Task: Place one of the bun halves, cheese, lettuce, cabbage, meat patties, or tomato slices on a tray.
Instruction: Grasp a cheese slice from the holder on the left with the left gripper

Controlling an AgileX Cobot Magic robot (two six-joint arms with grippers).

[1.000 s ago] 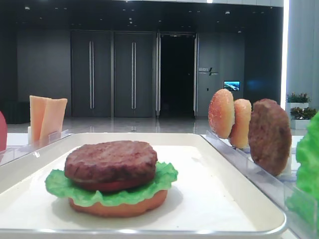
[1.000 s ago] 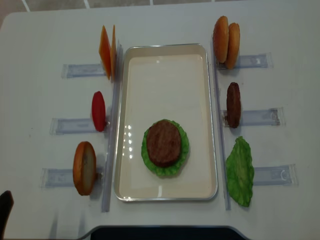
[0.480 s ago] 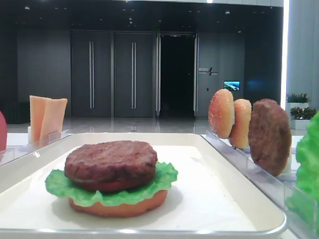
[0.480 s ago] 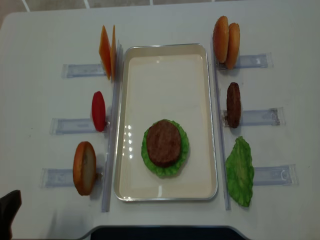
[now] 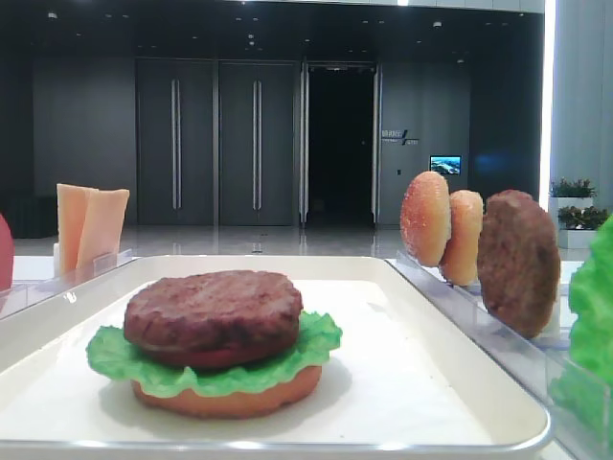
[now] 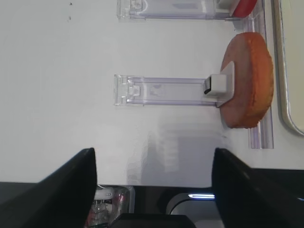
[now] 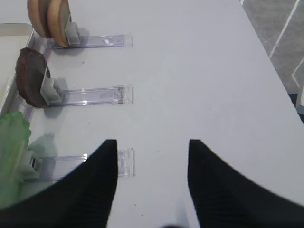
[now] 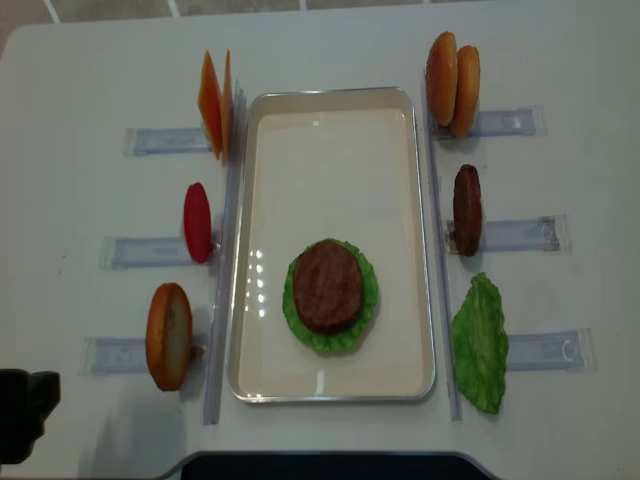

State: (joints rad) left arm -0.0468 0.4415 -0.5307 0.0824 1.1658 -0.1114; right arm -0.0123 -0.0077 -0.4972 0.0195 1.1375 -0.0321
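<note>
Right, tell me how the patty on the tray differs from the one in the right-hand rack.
The tray patty lies flat on lettuce; the rack patty stands on edge in a clear rack. The tray patty is part of a stack; the rack patty stands alone. Both are dark brown, round and grainy.

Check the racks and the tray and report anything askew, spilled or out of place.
Nothing stands out. The stack on the tray sits flat: patty on lettuce. The other pieces stand upright in the clear racks. Nothing is spilled.
</note>
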